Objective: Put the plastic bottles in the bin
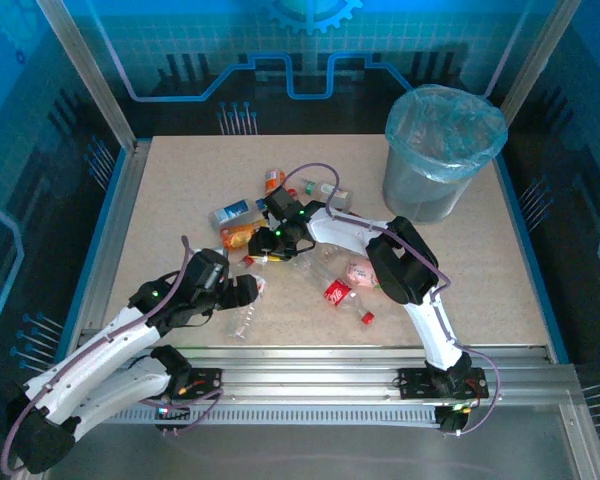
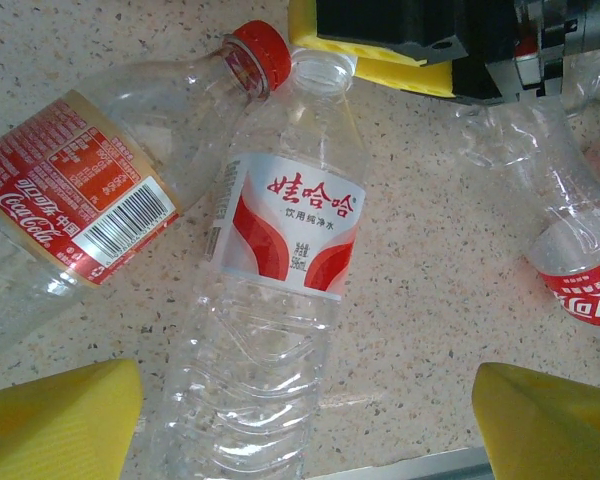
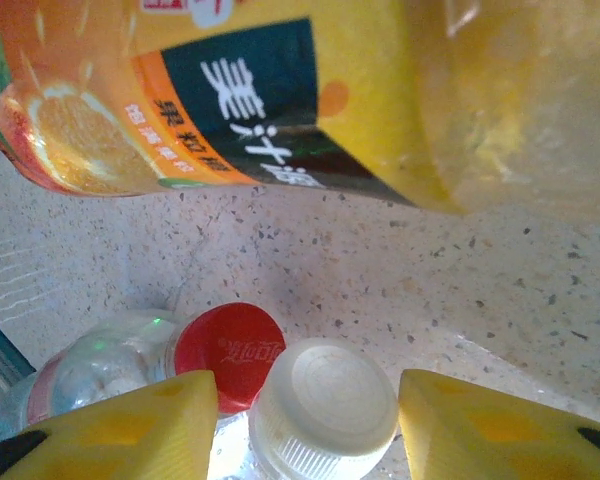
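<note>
A clear plastic bottle with a red-and-white label [image 2: 280, 260] lies on the table between the wide-apart fingers of my open left gripper [image 2: 305, 390], closer to the left finger. My right gripper [image 3: 308, 400] stands open at that bottle's white cap [image 3: 325, 405], with a gap on the cap's left side. A red-capped cola bottle [image 2: 75, 210] lies beside it, its cap [image 3: 230, 350] touching the white one. An orange juice bottle [image 3: 230, 90] lies just beyond. From above, both grippers [image 1: 245, 292] [image 1: 268, 243] sit in the bottle pile. The bin [image 1: 420, 190] stands at the back right.
More bottles lie scattered mid-table: a red-labelled one [image 1: 340, 292], a pink-labelled one [image 1: 360, 270], a blue-labelled one [image 1: 235, 212] and an orange-capped one [image 1: 273, 180]. Another cola bottle [image 2: 580, 280] lies right of my left gripper. The table's metal rail [image 1: 330, 355] runs along the near edge.
</note>
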You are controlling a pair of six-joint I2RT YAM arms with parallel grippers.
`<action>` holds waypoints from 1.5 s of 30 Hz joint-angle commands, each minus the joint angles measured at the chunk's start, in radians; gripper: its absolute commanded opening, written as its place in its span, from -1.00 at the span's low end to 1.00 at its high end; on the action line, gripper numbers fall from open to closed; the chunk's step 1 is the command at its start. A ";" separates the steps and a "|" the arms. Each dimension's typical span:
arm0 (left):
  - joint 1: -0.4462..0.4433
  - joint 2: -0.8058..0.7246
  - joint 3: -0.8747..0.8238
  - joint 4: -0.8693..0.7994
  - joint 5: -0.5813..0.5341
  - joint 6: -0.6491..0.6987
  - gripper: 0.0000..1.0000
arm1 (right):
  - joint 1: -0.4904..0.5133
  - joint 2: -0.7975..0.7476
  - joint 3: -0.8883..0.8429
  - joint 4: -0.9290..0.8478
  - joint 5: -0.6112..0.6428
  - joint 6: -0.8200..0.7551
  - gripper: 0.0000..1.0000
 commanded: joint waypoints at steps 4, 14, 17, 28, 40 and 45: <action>0.011 0.001 0.010 -0.009 0.009 0.006 0.73 | -0.014 0.045 -0.017 0.021 -0.026 0.027 0.00; 0.013 0.000 0.019 -0.013 0.008 0.003 0.73 | -0.025 0.018 -0.043 0.043 -0.032 0.040 -0.14; 0.013 0.001 0.032 -0.011 0.003 0.009 0.73 | -0.024 -0.012 -0.055 0.040 -0.005 0.037 -0.17; 0.017 0.004 0.111 -0.046 -0.019 0.043 0.73 | -0.024 -0.089 -0.077 0.043 0.015 0.032 -0.33; 0.022 0.008 0.222 -0.056 -0.052 0.112 0.73 | -0.026 -0.191 -0.050 -0.018 0.120 -0.023 -0.35; 0.025 0.037 0.215 -0.064 -0.037 0.109 0.72 | 0.001 -0.228 -0.056 -0.078 0.150 -0.042 -0.10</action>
